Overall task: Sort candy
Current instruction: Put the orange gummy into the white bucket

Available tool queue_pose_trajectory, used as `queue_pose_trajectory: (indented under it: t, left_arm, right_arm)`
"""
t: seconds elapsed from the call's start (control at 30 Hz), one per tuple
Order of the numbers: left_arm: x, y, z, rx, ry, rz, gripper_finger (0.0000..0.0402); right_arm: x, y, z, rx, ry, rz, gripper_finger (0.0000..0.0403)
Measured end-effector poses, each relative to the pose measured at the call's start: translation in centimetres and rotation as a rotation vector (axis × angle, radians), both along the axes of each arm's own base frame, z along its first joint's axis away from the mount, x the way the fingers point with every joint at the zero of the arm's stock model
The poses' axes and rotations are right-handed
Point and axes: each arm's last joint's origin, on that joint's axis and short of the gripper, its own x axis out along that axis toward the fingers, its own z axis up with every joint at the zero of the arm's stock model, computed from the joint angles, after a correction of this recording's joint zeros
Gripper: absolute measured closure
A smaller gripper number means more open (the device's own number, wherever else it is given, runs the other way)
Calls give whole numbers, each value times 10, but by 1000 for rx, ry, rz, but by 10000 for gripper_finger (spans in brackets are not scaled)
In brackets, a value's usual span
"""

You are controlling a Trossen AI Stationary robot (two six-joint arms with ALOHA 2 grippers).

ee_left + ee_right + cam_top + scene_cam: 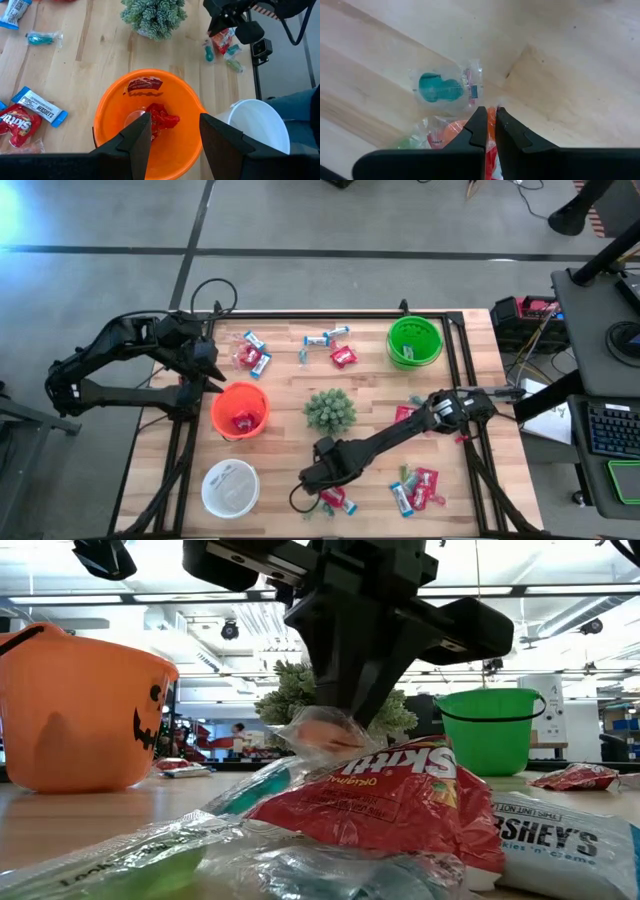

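Candy lies scattered on the wooden table: red packets and blue-and-white bars at the far left [250,355], far middle [335,345] and near right [415,488]. My right gripper [320,482] is near the front edge, pointing down and shut on a clear-wrapped orange candy [322,730]. Below it lie a red Skittles packet [400,795] and a teal candy [440,87]. My left gripper [175,125] hangs open above the orange bowl [217,405], touching nothing; the bowl holds red packets [160,117]. My right gripper pinches the orange candy's clear wrapper [335,725] between its two fingertips, coming from above and pointing steeply down. The candy hangs just below the fingers, over the red packet. The packet in front hides whether its lower end is clear of the table.
A spiky green plant [330,410] stands mid-table. A green bowl [392,340] with one piece inside is at the far right, and a white bowl [207,485] at the near left. More red candy [405,415] lies under my right arm.
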Motion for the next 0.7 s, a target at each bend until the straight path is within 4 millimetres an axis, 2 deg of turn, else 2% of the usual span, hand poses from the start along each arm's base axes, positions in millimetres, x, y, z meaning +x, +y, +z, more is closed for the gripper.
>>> queue_pose_trajectory:
  t: [0.7]
  left_arm:
    - [0, 0, 0, 8, -2, -10, 251]
  right_arm:
    - [2, -3, 1, 4, 0, 101, 390]
